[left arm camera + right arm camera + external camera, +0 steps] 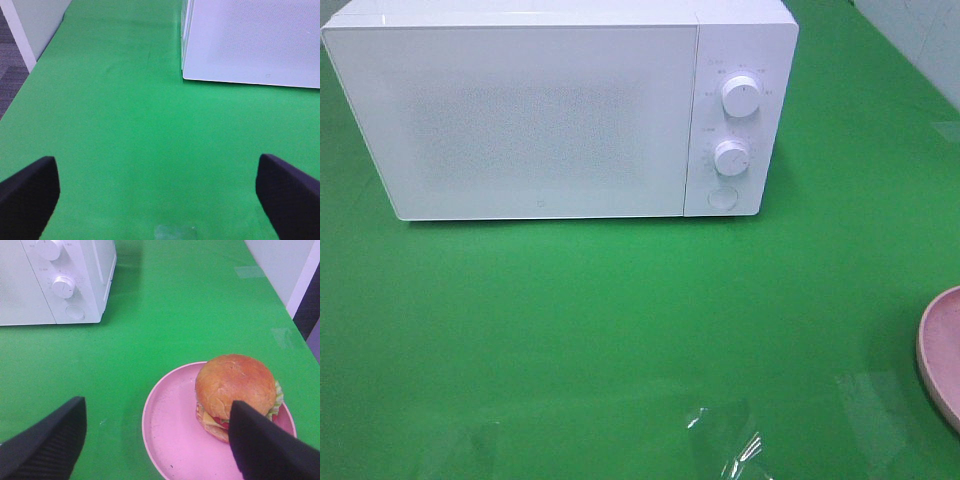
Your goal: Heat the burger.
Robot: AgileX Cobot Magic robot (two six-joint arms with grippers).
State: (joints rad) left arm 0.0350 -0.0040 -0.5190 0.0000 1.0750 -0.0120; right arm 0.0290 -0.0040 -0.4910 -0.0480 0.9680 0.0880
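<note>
- Barely started tbh: microwave [520, 110] door is shut, nothing inside yet as far as I can tell.
- Burger [235, 390] sits on the pink plate [170, 435], 4 o'clock of the microwave on the desk [620, 330].
- Left pincer [157, 190] and right pincer [157, 440] both gape wide, holding nothing.

1. Bright, even overhead light fills all three views — the saturated green table covering [620, 330] looks almost luminous.
2. The white box-shaped microwave [550, 110] is nearly blown out in the high view; its door shows grainy speckle, and only a thin dark shadow lies under its front edge.
3. Pale glare patches sit on the green surface near the high view's lower edge.
4. Both wrist views are soft; the dark gripper fingers [45, 445] are blurred, out of focus.
5. The glossy brown-bunned burger [235, 385] is reasonably sharp — its bun is softly lit, without harsh highlights.
</note>
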